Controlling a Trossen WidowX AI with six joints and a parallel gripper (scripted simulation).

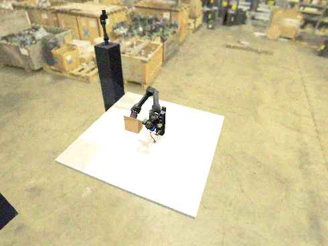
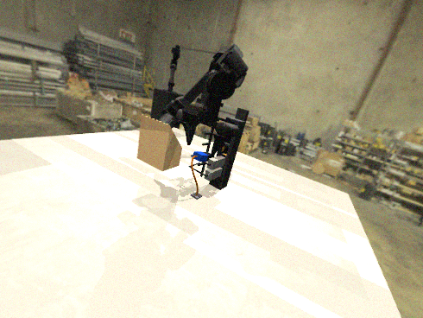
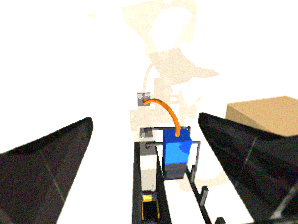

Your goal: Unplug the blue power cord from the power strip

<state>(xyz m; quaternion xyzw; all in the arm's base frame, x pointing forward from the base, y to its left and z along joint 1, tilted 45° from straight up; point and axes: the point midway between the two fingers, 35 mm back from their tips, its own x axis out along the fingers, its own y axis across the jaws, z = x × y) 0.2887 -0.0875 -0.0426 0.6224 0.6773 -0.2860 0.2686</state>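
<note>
A broad white square platform [image 1: 174,174] lies on a concrete warehouse floor, and everything of the task stands on it near its far side. Behind its far left corner rises a tall dark blue-black pillar [image 1: 108,75] with a small camera mast on top.

On the platform, the black six-joint arm [image 2: 216,86] bends up and over from its base and reaches down toward the middle of the board. Just beside it, on the side of its base, stands a plain brown cardboard box [image 2: 158,144], apart from the strip.

The upright black power strip [image 2: 229,149] stands on end under the arm's wrist, with pale grey sockets showing on its face. The small bright blue plug block [image 3: 175,148] stands off to the side of the strip's face in the wrist view, with a grey piece directly beneath it; its prongs are out of the socket. A thin orange cord [image 3: 165,111] curves out of the top of the blue plug and runs down to a little grey square anchor [image 2: 196,195] lying flat on the platform just in front of the strip.

The black parallel-jaw gripper [image 3: 150,165] is spread wide, its two dark fingers standing far out to either side of the plug and strip with white board showing between, and it pinches nothing. Neither finger touches the plug, the cord or the strip in the wrist view.
</note>
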